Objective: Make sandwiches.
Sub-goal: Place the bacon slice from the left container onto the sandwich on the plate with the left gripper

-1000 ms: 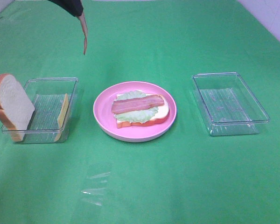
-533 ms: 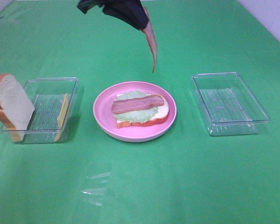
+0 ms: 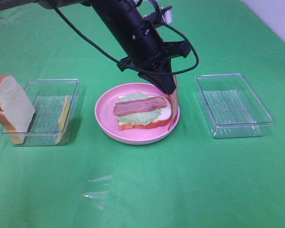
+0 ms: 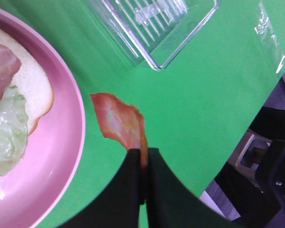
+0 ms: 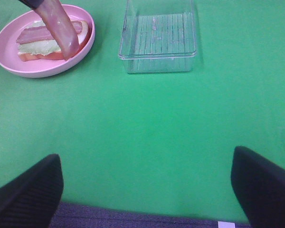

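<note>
A: Sandwich, where is it?
B: Sandwich lies open on the pink plate, centre of the green cloth. Bread at the bottom, lettuce on that, one bacon layer lying lengthwise as the uppermost thing.

A: Left gripper?
B: Left gripper comes in from the far left and reaches across the middle to the plate's right side. A black cable loops around the arm. The fingers are pressed together, pinching the top end of a loose bacon strip. The strip hangs straight down, slightly curled. Its lower end is at the plate's right rim, just right of the sandwich. Cannot tell whether it touches rim or bread.

A: Does the wrist camera settle it?
B: No. It shows the strip over bare cloth just beside the rim, with the pinch clear and no gap at the tips.

A: Right gripper?
B: Right gripper is out of the high view. Its own camera shows two dark fingers spread wide with nothing between them, high over the near cloth. The plate and the right tray are farther off.

A: Trays?
B: Left tray is left of the plate. A bread slice is propped tilted at its left end, and a cheese square stands on edge against its right wall. Right tray is right of the plate, clear plastic with a ribbed floor, apart from the hanging strip.
</note>
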`<state>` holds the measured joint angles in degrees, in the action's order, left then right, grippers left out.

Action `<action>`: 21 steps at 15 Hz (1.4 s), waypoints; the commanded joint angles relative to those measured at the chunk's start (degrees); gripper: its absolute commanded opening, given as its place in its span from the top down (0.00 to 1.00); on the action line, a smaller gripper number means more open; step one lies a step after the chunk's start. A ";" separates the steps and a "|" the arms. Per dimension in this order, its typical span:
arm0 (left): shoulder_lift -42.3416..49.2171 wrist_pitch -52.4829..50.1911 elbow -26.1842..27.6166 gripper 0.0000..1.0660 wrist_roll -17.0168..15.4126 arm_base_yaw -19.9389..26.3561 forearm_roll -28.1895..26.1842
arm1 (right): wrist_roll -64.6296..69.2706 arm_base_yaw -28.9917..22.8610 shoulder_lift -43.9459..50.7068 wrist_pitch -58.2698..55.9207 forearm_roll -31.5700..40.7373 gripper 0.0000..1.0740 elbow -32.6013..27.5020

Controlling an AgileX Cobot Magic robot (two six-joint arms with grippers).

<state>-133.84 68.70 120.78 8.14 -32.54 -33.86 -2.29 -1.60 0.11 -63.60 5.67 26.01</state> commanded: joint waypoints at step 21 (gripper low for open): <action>-1.55 -0.23 0.06 0.27 -17.88 0.17 31.17 | -0.80 0.34 1.83 0.17 0.17 0.15 -0.06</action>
<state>-135.56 67.78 120.78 -9.28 -32.37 -3.15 -2.29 -1.60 0.11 -63.60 5.67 26.01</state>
